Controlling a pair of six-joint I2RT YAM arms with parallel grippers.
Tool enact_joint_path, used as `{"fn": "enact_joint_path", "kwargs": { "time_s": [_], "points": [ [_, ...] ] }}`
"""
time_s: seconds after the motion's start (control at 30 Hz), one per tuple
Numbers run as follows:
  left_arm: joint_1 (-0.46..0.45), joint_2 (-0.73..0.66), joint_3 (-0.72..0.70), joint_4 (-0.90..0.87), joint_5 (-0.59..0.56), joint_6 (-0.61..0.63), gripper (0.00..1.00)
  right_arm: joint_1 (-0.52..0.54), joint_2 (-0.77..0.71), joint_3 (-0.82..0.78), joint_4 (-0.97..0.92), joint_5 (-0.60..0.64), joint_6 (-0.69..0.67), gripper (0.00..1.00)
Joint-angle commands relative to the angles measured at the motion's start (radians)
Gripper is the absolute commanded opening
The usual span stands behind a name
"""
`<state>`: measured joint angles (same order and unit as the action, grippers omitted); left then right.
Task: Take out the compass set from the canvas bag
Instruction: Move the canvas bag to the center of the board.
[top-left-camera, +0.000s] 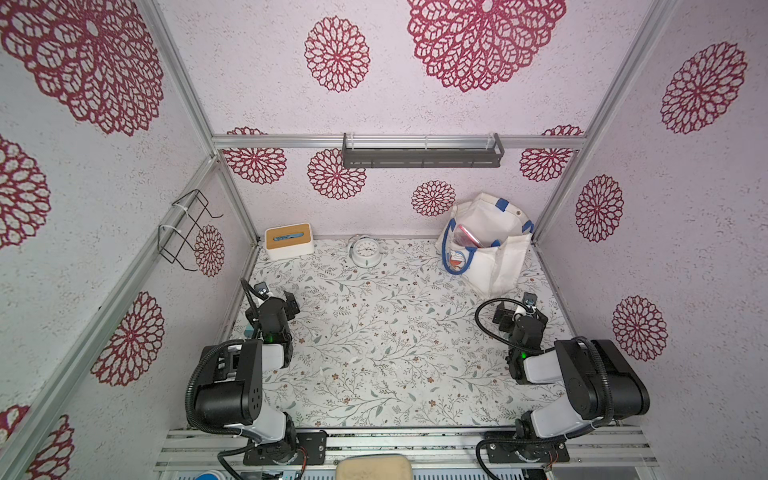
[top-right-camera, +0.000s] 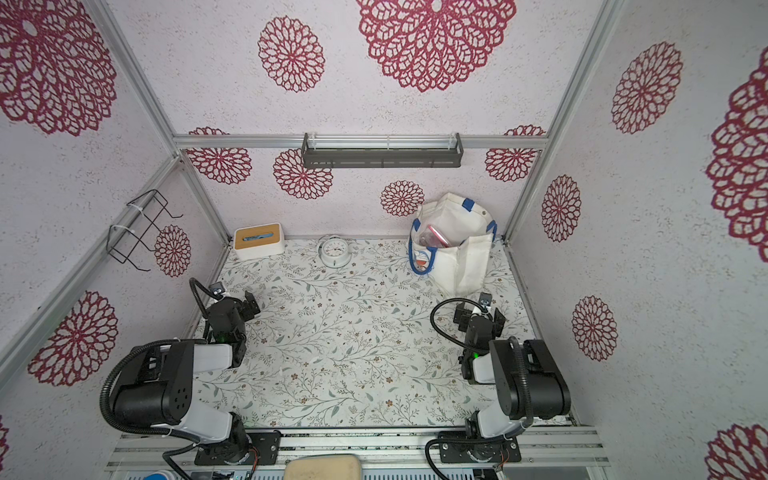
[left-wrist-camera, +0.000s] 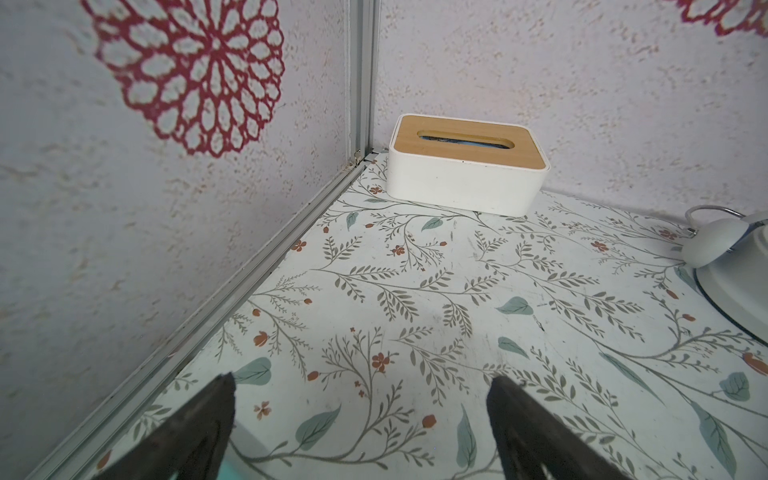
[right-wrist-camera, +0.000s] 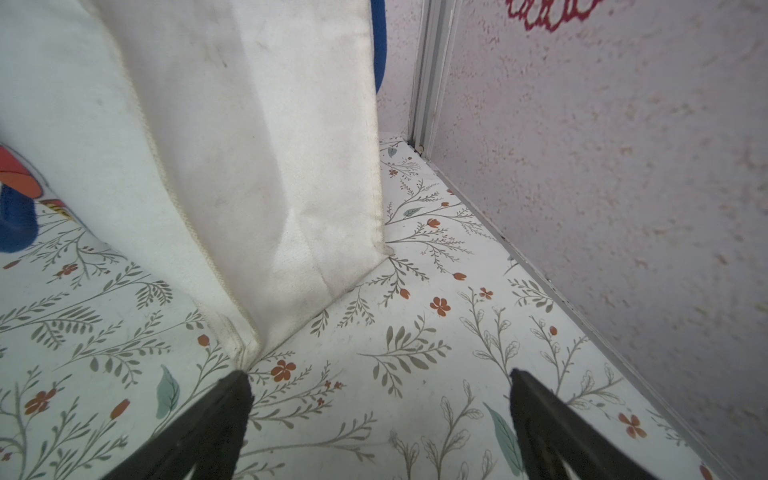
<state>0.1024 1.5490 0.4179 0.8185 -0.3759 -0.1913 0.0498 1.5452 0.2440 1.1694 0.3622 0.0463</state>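
Left arm (top-left-camera: 232, 386), right arm (top-left-camera: 598, 382) folded closest, both top views. Canvas bag (top-left-camera: 498, 270) stands far right corner, mouth open, pink-rimmed case (top-left-camera: 469, 237) inside. Left wrist: my left gripper (left-wrist-camera: 361, 382) spread wide, empty, tissue box (left-wrist-camera: 465, 174) ahead. Right wrist: my right gripper (right-wrist-camera: 380, 378) wide, empty, one fingertip (right-wrist-camera: 237, 395) just beside bag's bottom corner.

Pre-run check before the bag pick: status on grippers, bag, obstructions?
Both open, empty: left gripper, right gripper. Upright by the back wall, mouth open: canvas bag, pink case inside. Off to the side, not blocking: clock, tissue box.
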Motion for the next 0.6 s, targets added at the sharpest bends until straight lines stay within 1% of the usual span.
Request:
{"fn": "enact_joint_path", "kwargs": {
  "time_s": [0.0,0.33,0.37,0.4,0.43,0.5,0.53,0.57],
  "points": [
    [-0.006,-0.012,0.003,0.033,-0.007,0.007,0.97,0.005,-0.010,0.006,0.043,0.003,-0.008,0.99],
    [-0.006,-0.013,-0.002,0.036,-0.007,0.007,0.97,0.004,-0.011,0.001,0.050,0.005,-0.006,0.99],
    [-0.006,-0.016,-0.005,0.041,-0.011,0.010,0.98,0.004,-0.018,0.000,0.047,0.017,-0.001,0.99],
    [-0.006,-0.021,-0.002,0.044,-0.042,0.004,0.97,0.004,-0.033,-0.002,0.038,0.034,0.007,0.99],
    [-0.005,-0.035,0.006,0.023,-0.073,-0.011,0.97,0.002,-0.044,-0.008,0.033,0.032,0.018,0.99],
    [0.003,-0.088,0.039,-0.094,-0.065,-0.019,0.97,0.004,-0.055,-0.044,0.098,0.015,0.002,0.99],
    [0.003,-0.108,0.074,-0.181,-0.075,-0.029,0.97,0.003,-0.078,-0.052,0.092,0.011,-0.005,0.99],
    [0.013,-0.123,0.122,-0.298,-0.074,-0.058,0.97,0.004,-0.120,-0.046,0.039,0.035,0.000,0.99]
  ]
}}
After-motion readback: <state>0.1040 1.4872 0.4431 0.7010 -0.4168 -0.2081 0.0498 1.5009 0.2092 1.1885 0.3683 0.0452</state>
